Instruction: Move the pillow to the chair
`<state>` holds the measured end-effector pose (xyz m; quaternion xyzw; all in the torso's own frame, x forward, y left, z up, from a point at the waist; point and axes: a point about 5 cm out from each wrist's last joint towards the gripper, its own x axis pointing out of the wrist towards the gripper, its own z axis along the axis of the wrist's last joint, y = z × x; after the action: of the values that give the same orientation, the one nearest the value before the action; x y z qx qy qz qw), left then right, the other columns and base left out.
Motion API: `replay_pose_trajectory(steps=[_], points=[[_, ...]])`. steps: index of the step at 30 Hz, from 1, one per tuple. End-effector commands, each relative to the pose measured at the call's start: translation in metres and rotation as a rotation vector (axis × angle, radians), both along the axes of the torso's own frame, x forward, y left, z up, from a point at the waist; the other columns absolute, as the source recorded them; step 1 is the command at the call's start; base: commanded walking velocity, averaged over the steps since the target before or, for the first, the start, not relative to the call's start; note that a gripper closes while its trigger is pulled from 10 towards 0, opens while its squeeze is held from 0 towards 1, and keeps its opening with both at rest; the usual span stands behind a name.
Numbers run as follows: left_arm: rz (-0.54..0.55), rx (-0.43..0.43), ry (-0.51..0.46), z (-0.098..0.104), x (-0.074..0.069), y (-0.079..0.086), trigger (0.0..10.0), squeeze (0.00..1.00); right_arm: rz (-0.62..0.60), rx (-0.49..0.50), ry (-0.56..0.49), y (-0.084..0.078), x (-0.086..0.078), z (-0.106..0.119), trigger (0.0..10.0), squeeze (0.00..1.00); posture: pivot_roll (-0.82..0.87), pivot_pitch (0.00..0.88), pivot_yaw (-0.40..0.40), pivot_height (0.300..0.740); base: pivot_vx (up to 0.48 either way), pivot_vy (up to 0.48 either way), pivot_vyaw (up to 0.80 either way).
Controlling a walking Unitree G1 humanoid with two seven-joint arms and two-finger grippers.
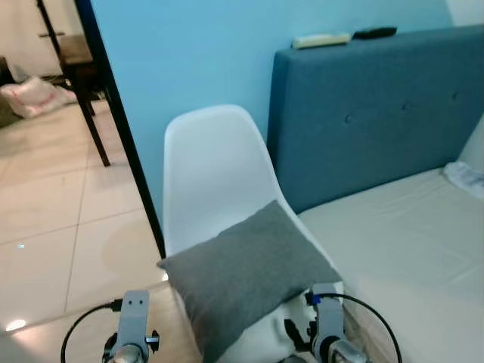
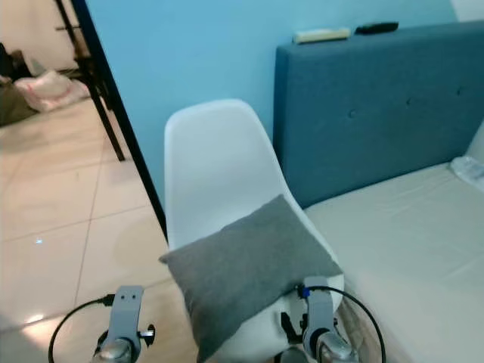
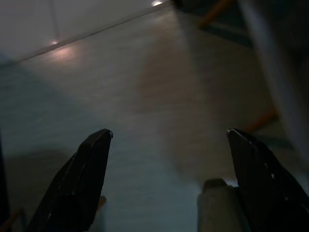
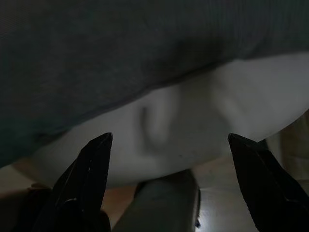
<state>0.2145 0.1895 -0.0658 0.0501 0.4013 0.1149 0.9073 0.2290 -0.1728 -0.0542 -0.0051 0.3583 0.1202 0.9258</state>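
A grey square pillow (image 1: 246,276) lies tilted on the seat of a white moulded chair (image 1: 215,166), one corner hanging over the seat's front edge. Both silver arms sit low at the picture's bottom edge. The left wrist (image 1: 132,329) is left of the chair over the floor; my left gripper (image 3: 169,137) is open above bare wood. The right wrist (image 1: 327,329) is by the chair's front right corner. My right gripper (image 4: 169,140) is open, empty, facing the pillow's underside (image 4: 120,58) and the white seat edge (image 4: 193,125).
A bed with a blue padded headboard (image 1: 378,106) and a pale mattress (image 1: 408,249) stands right of the chair. Two remotes (image 1: 344,36) rest on top of the headboard. A black door frame (image 1: 125,136) borders tiled floor (image 1: 53,219) to the left, with a table's dark legs beyond.
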Motion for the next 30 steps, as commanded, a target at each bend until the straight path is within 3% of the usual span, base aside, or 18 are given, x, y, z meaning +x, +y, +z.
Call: replay_pose_trajectory(steps=[1, 4, 6, 10, 14, 20, 30], points=[[0.012, -0.025, 0.077, -0.012, -0.019, -0.003, 10.0, 0.00, 0.107, -0.036, 0.017, 0.010, -0.002, -0.002, 10.0, 0.00, -0.03, 0.000, -0.048, 0.713, 0.000, 0.000, 0.00], [0.016, -0.030, 0.106, -0.016, -0.028, -0.004, 10.0, 0.00, 0.138, -0.049, 0.024, 0.013, -0.002, -0.002, 10.0, 0.00, -0.01, 0.000, -0.081, 0.728, 0.000, 0.000, 0.00], [0.028, -0.040, 0.153, -0.024, -0.043, -0.004, 10.0, 0.00, 0.167, -0.066, 0.032, 0.015, 0.000, -0.002, 10.0, 0.00, 0.01, 0.000, -0.103, 0.740, 0.000, 0.000, 0.00], [0.000, -0.021, 0.183, -0.028, -0.053, -0.002, 10.0, 0.00, 0.161, -0.073, 0.033, 0.016, 0.003, -0.001, 10.0, 0.00, 0.03, 0.000, -0.110, 0.740, 0.000, 0.000, 0.00], [-0.051, 0.062, 0.219, -0.029, -0.064, 0.016, 10.0, 0.00, 0.109, -0.084, 0.054, 0.021, 0.005, -0.001, 10.0, 0.00, 0.07, 0.000, -0.098, 0.740, 0.000, 0.000, 0.00], [-0.057, 0.160, 0.231, -0.025, -0.065, 0.037, 10.0, 0.00, 0.104, -0.054, 0.107, 0.029, -0.004, -0.008, 10.0, 0.00, 0.11, 0.000, -0.090, 0.740, 0.000, 0.000, 0.00], [-0.054, 0.203, 0.215, -0.021, -0.061, 0.046, 10.0, 0.00, 0.160, -0.058, 0.216, 0.039, -0.026, -0.022, 10.0, 0.00, 0.18, 0.000, -0.107, 0.740, 0.000, 0.000, 0.00]])
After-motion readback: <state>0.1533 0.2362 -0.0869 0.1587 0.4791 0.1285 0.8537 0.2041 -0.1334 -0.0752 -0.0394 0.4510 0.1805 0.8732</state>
